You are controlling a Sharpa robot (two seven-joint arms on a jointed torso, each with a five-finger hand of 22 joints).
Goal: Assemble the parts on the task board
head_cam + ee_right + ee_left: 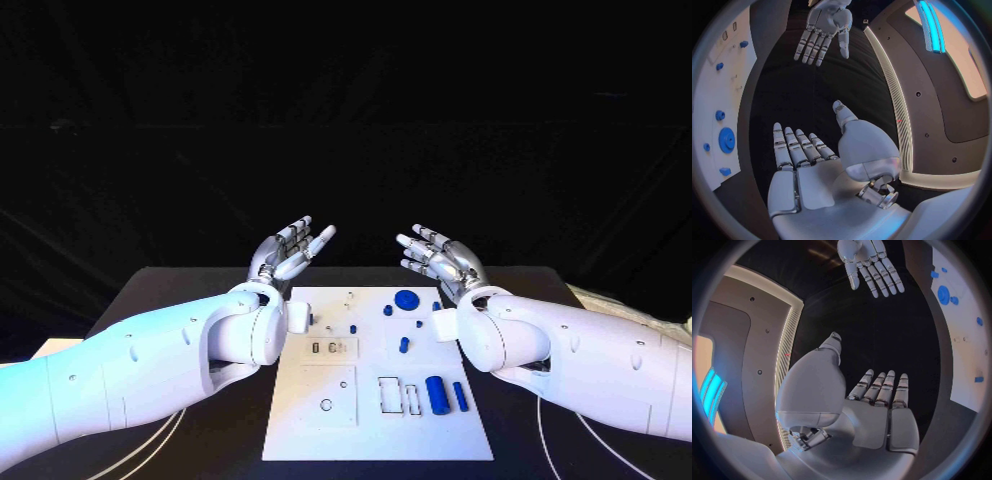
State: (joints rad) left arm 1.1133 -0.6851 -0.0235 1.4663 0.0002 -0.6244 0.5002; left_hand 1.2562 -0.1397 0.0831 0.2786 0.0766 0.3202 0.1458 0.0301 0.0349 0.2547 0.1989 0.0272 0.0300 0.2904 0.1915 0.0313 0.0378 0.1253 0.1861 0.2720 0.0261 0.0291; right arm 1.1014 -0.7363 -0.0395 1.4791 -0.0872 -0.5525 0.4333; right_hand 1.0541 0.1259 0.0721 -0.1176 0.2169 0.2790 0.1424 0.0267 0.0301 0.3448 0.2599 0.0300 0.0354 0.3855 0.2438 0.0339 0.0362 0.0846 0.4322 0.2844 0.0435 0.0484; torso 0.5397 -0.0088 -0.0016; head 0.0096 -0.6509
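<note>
Left robot hand [293,248]: raised above the far end of the flat white rectangular task board [325,435], palm up, fingers close together, holding nothing. Left wrist view shows the same left robot hand [873,410] with fingers straight and side by side, thumb apart.

Right robot hand [440,257]: raised opposite the left one, palm turned inward, fingers close together, nothing in it. Right wrist view shows this right robot hand [811,160] flat and empty, thumb held off to one side.

Hands to each other: well apart, facing across the board's far end; neither touches the board or any part.

Board: lies flat in the middle of the black bench [216,440], between the two white arms.

Round blue disc part [407,298]: on the board's far right area, just beside the right wrist.

Small blue pieces [404,345]: scattered round the disc, toward the board's middle.

Two blue cylinder parts [437,393] lying flat: near right area of the board, side by side, next to a row of dark-outlined rectangular slots [389,394].

Near left area: an outlined square recess with a small oval hole [326,405].
</note>
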